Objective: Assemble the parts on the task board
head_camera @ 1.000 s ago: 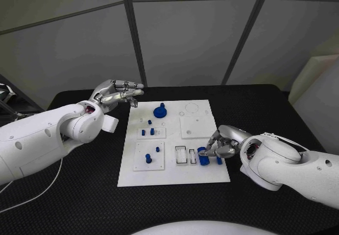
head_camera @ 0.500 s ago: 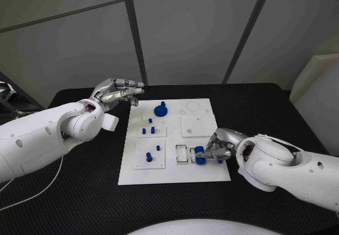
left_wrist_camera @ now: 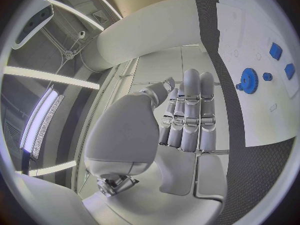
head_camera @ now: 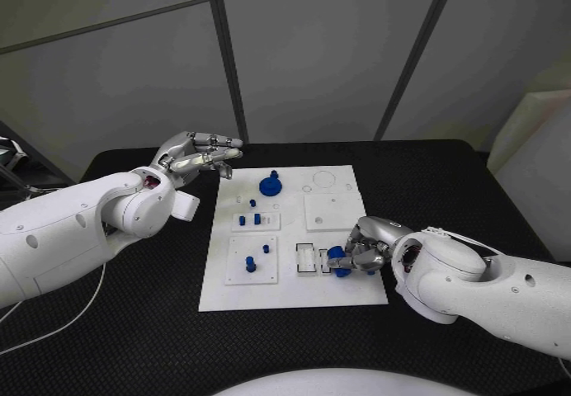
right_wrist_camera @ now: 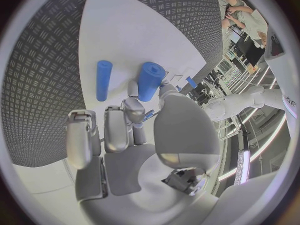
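Note:
The white task board (head_camera: 291, 285) lies mid-table. My right hand (head_camera: 363, 247) is low over its near right part and pinches a thick blue cylinder (head_camera: 337, 262) beside the small white slot blocks (head_camera: 307, 259). In the right wrist view, the thick cylinder (right_wrist_camera: 150, 80) sits at the fingertips of my right hand (right_wrist_camera: 131, 130), with a thinner blue cylinder (right_wrist_camera: 103, 80) lying on the board (right_wrist_camera: 119, 30) next to it. My left hand (head_camera: 196, 155) hovers off the board's far left corner, fingers straight and side by side, holding nothing; the left hand (left_wrist_camera: 187, 115) is bare in the left wrist view too.
A blue gear (head_camera: 271, 186) stands at the board's far end; the gear (left_wrist_camera: 248, 80) is in the left wrist view as well. Small blue pegs (head_camera: 247, 219) and one more peg (head_camera: 250, 264) stand in white blocks on the left half. Black table (head_camera: 452, 181) surrounds the board.
My right hand has shifted a little left across the board with the thick blue cylinder, nearer the slot blocks. The left hand has stayed put.

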Controlling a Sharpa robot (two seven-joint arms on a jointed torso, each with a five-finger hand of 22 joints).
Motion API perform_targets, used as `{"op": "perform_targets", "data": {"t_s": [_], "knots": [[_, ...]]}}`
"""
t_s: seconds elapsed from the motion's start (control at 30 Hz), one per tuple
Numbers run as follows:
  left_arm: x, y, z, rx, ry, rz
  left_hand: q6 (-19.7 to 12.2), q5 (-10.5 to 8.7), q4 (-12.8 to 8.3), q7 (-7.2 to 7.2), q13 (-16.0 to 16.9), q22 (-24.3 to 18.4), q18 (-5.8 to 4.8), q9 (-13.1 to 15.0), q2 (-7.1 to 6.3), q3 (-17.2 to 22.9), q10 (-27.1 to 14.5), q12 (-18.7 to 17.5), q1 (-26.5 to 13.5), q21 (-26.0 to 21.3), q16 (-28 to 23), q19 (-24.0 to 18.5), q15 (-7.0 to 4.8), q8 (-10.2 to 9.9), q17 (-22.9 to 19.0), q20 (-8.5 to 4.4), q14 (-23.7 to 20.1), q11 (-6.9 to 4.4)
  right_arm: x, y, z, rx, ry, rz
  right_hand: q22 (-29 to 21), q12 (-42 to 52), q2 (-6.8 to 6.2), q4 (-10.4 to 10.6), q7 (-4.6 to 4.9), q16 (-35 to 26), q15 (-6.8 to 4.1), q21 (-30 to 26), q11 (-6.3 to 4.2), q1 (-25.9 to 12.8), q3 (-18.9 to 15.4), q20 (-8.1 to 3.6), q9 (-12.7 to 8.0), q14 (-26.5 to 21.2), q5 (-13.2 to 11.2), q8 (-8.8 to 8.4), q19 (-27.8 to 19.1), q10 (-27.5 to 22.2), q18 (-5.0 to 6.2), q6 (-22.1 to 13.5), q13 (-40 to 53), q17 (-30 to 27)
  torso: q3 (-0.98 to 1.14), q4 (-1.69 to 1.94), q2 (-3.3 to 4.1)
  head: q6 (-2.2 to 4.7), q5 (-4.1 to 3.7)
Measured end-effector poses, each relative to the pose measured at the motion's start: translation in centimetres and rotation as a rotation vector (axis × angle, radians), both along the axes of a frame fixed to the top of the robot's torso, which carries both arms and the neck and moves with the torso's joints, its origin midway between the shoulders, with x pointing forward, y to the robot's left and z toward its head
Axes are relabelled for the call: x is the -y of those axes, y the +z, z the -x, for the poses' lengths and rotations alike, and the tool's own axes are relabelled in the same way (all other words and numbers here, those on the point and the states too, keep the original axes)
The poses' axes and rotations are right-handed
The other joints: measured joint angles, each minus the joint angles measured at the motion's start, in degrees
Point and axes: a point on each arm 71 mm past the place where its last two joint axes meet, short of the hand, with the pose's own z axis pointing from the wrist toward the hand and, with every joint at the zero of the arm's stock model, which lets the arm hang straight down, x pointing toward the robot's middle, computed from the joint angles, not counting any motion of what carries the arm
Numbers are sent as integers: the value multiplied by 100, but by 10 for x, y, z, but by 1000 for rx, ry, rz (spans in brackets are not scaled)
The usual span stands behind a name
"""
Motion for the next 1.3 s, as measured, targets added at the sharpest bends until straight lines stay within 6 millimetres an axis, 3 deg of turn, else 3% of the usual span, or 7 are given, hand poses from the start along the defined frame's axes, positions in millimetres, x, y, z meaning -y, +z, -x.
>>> {"op": "perform_targets", "data": {"t_s": [0.23,0.3,0.33,0.5,1.1,1.3], "knots": [[0,0,0,-2,-2,0,0,0,0,0,0,0,0,0,0,0,0,0,0,0,0,0,0,0,0,0,0,0,0,0,0,1,-3,0,0,0,0,6,-15,7,0,0,0,73,-5,0,51,0,48,-32,0,0,0,-15,12,7,-3,2,-4,9,0],[0,0,0,-2,-2,0,0,0,0,0,-1,-5,1,0,0,0,0,0,0,0,0,0,0,0,0,0,0,0,0,0,1,3,-4,-6,0,41,7,4,-27,87,1,64,1,202,-4,-21,154,0,696,-65,21,-1,0,-4,102,119,-3,3,-5,13,8],[0,0,0,-2,-2,0,0,0,0,0,-1,-5,1,0,0,0,0,0,0,0,0,0,0,0,0,0,0,0,0,1,2,3,-8,-11,0,42,16,0,-39,107,2,69,1,212,1,-21,188,0,858,-99,21,-1,0,-2,123,151,-2,3,-6,19,13],[0,-1,0,-4,-2,-1,0,0,0,0,-1,-4,0,-1,0,0,0,0,0,0,0,0,0,0,0,0,0,0,5,2,10,5,-41,-68,0,42,39,-23,-70,138,-1,92,-24,276,23,-42,313,2,1319,-98,0,24,0,28,186,240,-1,1,-13,37,23],[-2,-1,1,-5,-1,-2,0,0,0,0,-2,-4,1,-1,0,0,0,0,0,0,0,0,0,-23,-6,0,0,0,-20,13,13,47,-73,-278,-1,41,124,-22,-111,175,-41,115,-52,187,22,-42,409,-1,1419,-84,-1,53,0,69,205,300,-10,3,-3,73,72],[-1,-1,2,-5,-3,-1,0,0,0,0,-3,-4,1,-2,0,0,0,0,0,0,0,0,0,-23,-5,0,0,0,-34,8,8,24,-55,-281,-1,-25,175,13,-117,175,-41,114,-56,-153,-14,-42,533,-1,1385,-83,-1,57,0,147,173,258,-10,7,-1,67,83]]}}
